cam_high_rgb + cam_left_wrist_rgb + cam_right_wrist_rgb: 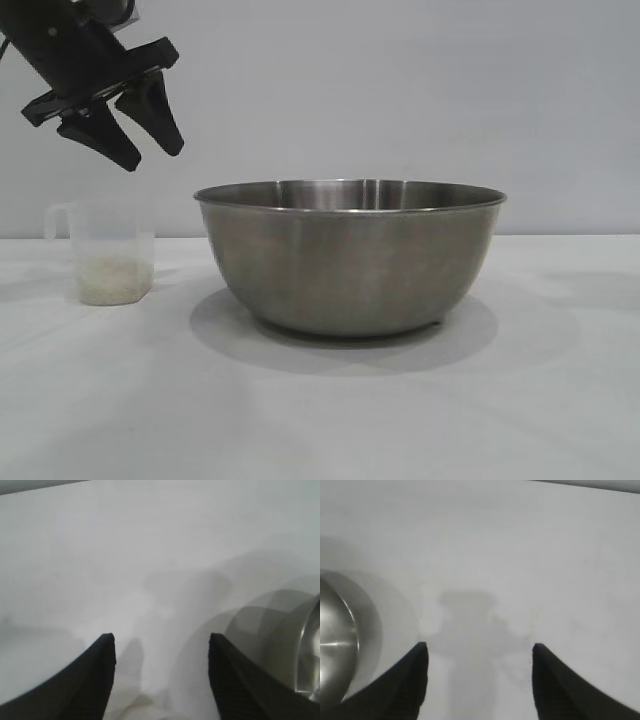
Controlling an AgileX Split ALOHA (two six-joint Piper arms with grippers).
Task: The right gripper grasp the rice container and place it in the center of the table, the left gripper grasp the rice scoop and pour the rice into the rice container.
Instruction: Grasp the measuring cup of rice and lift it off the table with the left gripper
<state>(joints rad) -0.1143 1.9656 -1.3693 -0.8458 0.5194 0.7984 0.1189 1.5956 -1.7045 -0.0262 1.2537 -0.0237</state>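
Exterior view first: the table (320,420) fills the lower half of the frame, and the rice container (350,255) stands upright on it at centre frame, so the placing half of the job looks finished. At left of frame, near the bowl but apart from it, stands the rice scoop (110,250), upright, its handle toward the left edge, with the rice (114,280) as a pale layer in its bottom. The left gripper (145,148) hangs in the upper left of the frame, above the scoop and clear of it, fingers pointing down and toward the bowl; the jaws stand about half open and hold nothing.

The step in hand, as I judge it, is the grasp on the scoop. To do it well, the left gripper should come down with the cup wall or handle between its fingers, close firmly enough that the light plastic cannot slip or tip, lift it level, then tilt only once the lip is over the bowl's rim.

In the right wrist view the right gripper (479,680) is about half open and empty over bare table, with the steel bowl at the left edge of that frame.
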